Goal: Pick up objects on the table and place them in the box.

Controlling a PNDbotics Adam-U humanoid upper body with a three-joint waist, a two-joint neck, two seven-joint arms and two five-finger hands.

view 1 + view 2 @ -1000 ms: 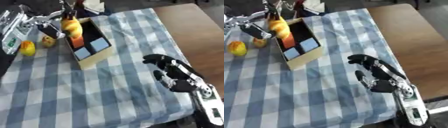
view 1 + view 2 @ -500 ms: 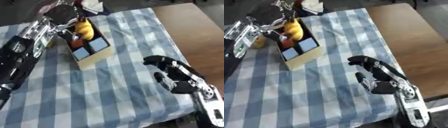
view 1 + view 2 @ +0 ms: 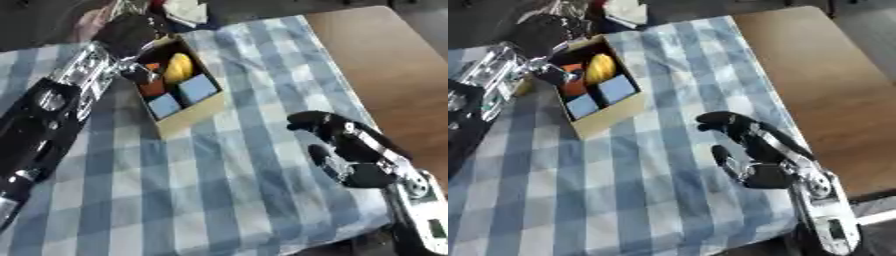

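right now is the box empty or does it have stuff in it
Not empty: the box holds a yellow fruit, an orange item and two pale blue blocks.

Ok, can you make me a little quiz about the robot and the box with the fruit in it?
1. True or false: the yellow fruit lies inside the box.
2. What pattern covers the tablecloth? A) dots B) blue and white checks C) plain red
3. Which hand rests idle near the lower right, away from the box?

Key: 1 true. 2 B. 3 the right hand, with nothing in its fingers.
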